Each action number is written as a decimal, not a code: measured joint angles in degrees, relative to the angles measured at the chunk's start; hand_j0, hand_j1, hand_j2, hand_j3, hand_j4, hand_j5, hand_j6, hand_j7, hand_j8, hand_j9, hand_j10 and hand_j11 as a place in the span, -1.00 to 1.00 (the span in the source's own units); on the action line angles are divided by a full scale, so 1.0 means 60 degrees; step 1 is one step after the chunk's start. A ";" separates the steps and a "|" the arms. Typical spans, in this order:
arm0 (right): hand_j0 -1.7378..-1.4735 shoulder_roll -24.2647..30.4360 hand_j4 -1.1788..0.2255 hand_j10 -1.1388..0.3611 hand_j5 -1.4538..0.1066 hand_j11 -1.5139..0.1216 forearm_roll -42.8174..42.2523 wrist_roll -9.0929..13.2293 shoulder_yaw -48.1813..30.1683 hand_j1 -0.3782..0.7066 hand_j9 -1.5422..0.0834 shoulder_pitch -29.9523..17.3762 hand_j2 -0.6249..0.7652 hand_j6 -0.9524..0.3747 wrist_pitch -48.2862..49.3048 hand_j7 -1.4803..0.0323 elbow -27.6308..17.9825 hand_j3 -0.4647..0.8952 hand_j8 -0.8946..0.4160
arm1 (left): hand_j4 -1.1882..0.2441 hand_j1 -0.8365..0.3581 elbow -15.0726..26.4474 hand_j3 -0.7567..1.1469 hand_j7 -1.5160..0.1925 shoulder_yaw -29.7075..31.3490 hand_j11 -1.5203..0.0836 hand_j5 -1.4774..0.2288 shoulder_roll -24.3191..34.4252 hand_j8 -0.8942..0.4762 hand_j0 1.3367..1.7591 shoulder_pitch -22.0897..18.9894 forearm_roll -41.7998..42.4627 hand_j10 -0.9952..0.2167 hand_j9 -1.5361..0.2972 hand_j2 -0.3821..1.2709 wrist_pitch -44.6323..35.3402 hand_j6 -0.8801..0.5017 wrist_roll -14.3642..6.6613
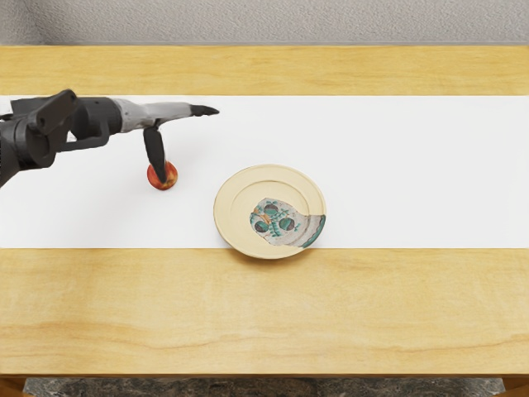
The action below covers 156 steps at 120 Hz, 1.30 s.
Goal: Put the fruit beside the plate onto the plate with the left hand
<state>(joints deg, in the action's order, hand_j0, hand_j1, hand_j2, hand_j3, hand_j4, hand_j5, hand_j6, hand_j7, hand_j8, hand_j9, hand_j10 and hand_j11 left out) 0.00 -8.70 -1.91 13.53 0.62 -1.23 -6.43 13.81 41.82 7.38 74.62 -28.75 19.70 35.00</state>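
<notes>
Left hand over fruit, beside plate.
Fingers stretched flat, thumb down against the fruit, nothing gripped; fruit sits on white cloth near the plate's left, apparently lined up for a grasp.

Table carries a white runner holding plate, fruit.
</notes>
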 joint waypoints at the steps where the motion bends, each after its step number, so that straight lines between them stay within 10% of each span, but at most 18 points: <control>1: -0.40 0.0000 0.68 0.52 0.86 0.85 0.0000 0.0000 0.0000 -0.95 0.90 0.0000 -0.10 0.43 0.0000 0.96 0.0000 -0.32 0.36 | 0.62 0.94 -0.0005 -0.20 0.74 -0.0001 0.86 0.70 0.0000 0.27 0.52 -0.0034 0.0003 0.60 0.64 -0.53 -0.0006 0.24 0.0000; 75: -0.40 0.0000 0.68 0.52 0.86 0.85 0.0000 0.0000 0.0000 -0.95 0.90 0.0000 -0.10 0.43 0.0000 0.96 -0.0002 -0.32 0.36 | 0.45 0.82 -0.0503 -0.20 0.51 -0.0258 0.61 0.47 -0.0111 0.10 0.52 -0.0909 0.0105 0.42 0.43 -0.42 -0.0944 0.06 -0.0377; 156: -0.40 0.0000 0.68 0.52 0.86 0.85 0.0000 0.0000 0.0000 -0.95 0.90 0.0000 -0.10 0.43 0.0000 0.96 0.0001 -0.32 0.36 | 0.06 0.17 -0.0495 -0.20 0.11 -0.0297 0.18 0.06 -0.0410 -0.32 0.52 -0.1070 0.0104 -0.06 0.05 -0.44 -0.1749 -0.35 -0.0858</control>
<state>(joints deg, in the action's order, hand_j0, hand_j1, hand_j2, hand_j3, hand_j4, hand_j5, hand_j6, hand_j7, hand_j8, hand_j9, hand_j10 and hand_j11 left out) 0.00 -8.70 -1.90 13.54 0.61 -1.23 -6.43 10.84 40.04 4.92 68.20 -28.13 9.20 29.85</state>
